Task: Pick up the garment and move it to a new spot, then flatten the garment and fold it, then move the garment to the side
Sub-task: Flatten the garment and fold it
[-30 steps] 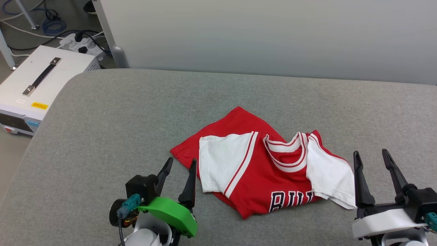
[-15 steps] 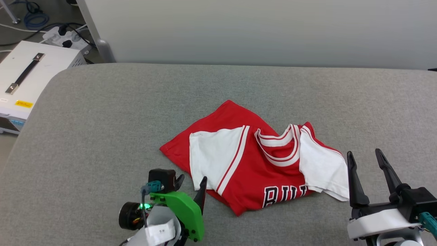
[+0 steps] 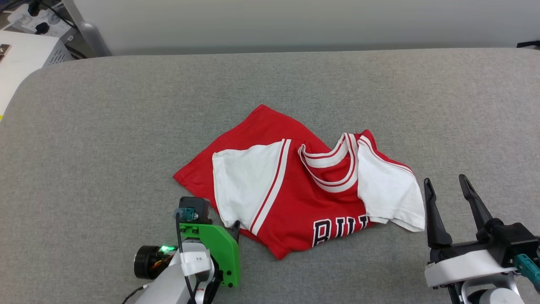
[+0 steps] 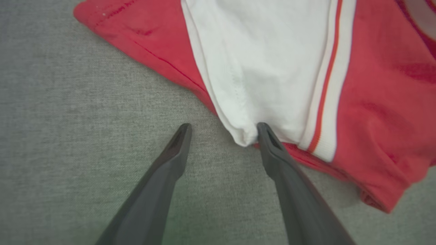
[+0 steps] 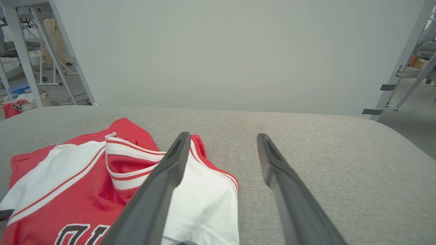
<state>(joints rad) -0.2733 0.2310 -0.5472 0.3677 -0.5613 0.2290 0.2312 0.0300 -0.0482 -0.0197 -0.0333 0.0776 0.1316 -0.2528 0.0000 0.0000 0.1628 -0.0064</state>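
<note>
As left gripper has dipped, fingers spread, to garment sleeve corner, pickup looks imminent; right gripper likewise spread.

The garment was soft matt cloth; the desk beneath it wore rough grey fabric, matt too.

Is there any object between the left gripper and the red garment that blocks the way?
Nothing visible does. The open left gripper is right at the garment, its fingertips beside the corner of the white sleeve, with only the bare grey surface around them.
</note>
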